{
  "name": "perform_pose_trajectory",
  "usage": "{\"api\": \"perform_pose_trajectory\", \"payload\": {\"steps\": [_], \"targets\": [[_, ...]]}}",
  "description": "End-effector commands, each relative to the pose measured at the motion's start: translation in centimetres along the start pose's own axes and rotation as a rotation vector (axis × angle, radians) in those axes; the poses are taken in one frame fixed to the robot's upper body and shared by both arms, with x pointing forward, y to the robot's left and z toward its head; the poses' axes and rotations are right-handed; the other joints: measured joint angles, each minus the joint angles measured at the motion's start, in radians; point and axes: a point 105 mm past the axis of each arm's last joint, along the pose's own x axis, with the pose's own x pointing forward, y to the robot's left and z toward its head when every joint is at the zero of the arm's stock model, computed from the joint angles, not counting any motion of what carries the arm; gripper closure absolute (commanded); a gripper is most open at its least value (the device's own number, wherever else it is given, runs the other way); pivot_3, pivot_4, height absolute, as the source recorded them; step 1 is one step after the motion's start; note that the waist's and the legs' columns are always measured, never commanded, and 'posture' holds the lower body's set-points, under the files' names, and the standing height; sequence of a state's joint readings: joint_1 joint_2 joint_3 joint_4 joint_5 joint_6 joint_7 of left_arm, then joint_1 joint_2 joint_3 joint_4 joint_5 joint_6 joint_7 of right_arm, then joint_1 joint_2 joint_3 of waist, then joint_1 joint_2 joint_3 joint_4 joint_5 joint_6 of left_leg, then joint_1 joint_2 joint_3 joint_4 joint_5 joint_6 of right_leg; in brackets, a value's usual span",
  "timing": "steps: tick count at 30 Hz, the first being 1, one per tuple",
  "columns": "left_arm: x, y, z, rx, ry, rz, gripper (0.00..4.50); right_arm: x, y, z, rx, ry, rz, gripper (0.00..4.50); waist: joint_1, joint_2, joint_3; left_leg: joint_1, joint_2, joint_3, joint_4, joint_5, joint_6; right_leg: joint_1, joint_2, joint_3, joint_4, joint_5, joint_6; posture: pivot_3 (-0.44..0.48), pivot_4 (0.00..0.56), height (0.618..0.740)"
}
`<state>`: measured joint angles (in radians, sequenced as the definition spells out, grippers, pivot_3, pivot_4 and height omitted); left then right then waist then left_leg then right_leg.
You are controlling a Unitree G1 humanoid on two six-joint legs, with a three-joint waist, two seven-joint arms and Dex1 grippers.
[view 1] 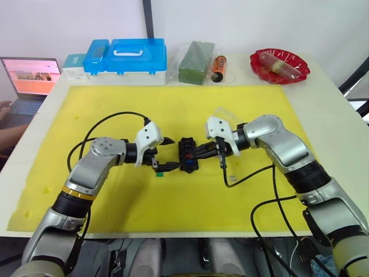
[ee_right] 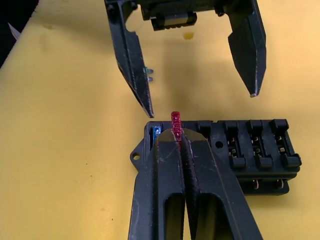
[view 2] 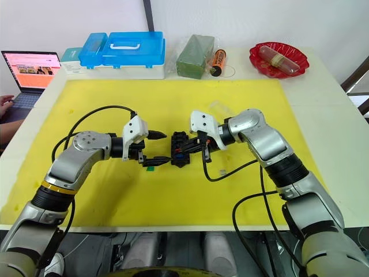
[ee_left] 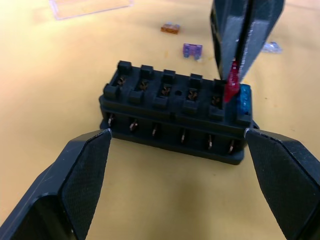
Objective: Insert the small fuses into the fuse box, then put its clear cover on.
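Yellow mat (view 1: 173, 196): right claw (ee_right: 176, 131) pinching red fuse (ee_right: 176, 121).

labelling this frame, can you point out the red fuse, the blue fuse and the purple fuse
red fuse (ee_left: 231, 86), left wrist view, on its body below the right gripper
blue fuse (ee_left: 244, 100), left wrist view, on its top in the fuse box's end slot
purple fuse (ee_left: 192, 50), left wrist view, on its body

In the right wrist view the right pincer (ee_right: 181, 145) covers part of the fuse box (ee_right: 240, 150), and the red fuse (ee_right: 176, 125) shows merely its tip (the rest pinched between the fingers). The clear cover (ee_left: 90, 7) is cut by the picture's edge.
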<state>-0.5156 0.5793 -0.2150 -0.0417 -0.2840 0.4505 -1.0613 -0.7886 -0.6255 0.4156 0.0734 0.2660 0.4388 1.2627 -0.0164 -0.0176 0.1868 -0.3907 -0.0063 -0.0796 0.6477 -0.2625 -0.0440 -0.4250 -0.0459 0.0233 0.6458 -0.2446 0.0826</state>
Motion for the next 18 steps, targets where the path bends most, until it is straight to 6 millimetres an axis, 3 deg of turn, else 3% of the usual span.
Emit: {"api": "perform_pose_trajectory", "payload": {"steps": [1, 18], "targets": [[-0.08, -0.06, 1.16, 0.046, -0.018, -0.008, 0.04, -0.35, -0.30, 1.09, -0.029, -0.035, -0.027, 4.50, 0.000, 0.000, 0.000, 0.000, 0.000, 0.000, 0.000, 0.000, 0.000, 0.000, 0.000, 0.000, 0.000, 0.000, 0.000, 0.000, 0.150, 0.740], [-0.08, -0.05, 1.21, 0.056, -0.014, -0.011, 0.04, -0.10, -0.44, 0.68, -0.007, -0.040, -0.041, 4.50, 0.000, 0.000, 0.000, 0.000, 0.000, 0.000, 0.000, 0.000, 0.000, 0.000, 0.000, 0.000, 0.000, 0.000, 0.000, 0.000, 0.150, 0.740]]}}
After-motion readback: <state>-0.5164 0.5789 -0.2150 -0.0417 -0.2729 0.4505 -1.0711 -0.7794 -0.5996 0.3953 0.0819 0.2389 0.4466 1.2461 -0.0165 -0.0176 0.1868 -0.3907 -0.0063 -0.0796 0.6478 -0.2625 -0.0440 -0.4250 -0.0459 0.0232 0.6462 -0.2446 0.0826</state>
